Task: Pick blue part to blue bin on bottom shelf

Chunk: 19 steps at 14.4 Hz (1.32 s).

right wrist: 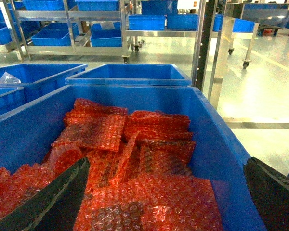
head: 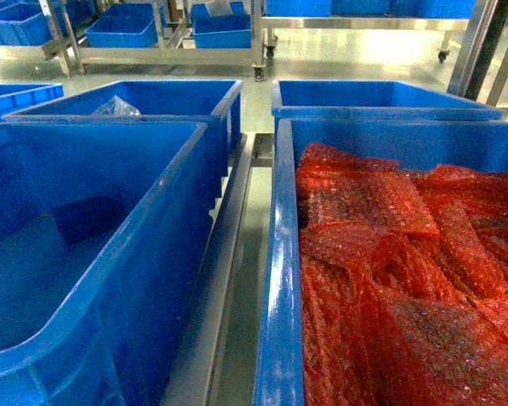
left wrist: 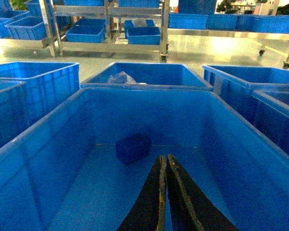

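Note:
The blue part, a small dark blue block, lies on the floor of a large blue tub near its far wall; the head view shows the part too. My left gripper points level, held back from the part, its jaws shut with nothing between them. My right gripper is open over a neighbouring tub filled with red bubble-wrap bags. Far behind, a steel rack's bottom shelf carries small blue bins. Neither gripper shows in the head view.
More large blue tubs stand behind and beside the two near ones; one holds a clear plastic bag. A narrow steel strip separates the near tubs. Upright steel posts rise at the right, beside open glossy floor.

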### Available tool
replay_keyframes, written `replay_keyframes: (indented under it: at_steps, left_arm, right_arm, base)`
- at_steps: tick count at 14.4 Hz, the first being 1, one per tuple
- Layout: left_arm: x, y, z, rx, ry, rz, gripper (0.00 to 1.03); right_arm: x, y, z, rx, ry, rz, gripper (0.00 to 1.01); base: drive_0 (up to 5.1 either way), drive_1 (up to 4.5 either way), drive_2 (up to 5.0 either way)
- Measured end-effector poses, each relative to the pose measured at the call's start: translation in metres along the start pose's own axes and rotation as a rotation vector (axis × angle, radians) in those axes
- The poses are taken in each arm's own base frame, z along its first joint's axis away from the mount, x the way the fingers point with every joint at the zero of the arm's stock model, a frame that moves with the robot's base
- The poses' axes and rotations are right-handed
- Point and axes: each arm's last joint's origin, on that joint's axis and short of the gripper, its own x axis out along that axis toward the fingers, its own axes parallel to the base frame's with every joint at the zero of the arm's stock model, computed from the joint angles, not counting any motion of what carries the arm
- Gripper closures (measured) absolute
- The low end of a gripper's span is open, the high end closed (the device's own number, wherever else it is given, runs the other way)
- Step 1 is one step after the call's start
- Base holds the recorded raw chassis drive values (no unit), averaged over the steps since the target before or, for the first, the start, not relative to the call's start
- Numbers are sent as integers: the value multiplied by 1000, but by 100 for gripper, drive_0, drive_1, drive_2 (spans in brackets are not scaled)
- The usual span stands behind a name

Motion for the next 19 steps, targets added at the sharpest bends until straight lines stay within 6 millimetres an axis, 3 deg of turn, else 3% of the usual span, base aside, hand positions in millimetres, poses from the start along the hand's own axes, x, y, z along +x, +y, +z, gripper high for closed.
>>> replay_keyframes:
  at_steps: [13, 14, 15, 19]
  left_arm:
    - [-20, 0, 1, 0, -11, 0, 101]
    - [-26, 0, -5, 0, 45, -1, 101]
    - [-30, 0, -1, 1, -6, 0, 101]
    - [-30, 0, -2, 2, 5, 0, 100]
  right_arm:
    - [0, 0, 0, 0, 0, 0, 3]
    - [0, 0, 0, 0, 0, 0, 3]
    - [0, 0, 0, 0, -1, 0, 3]
    - [0, 0, 0, 0, 0, 0, 3]
  base:
    - [0, 0, 0]
    - [0, 0, 0]
    - [0, 0, 0]
    - [0, 0, 0]
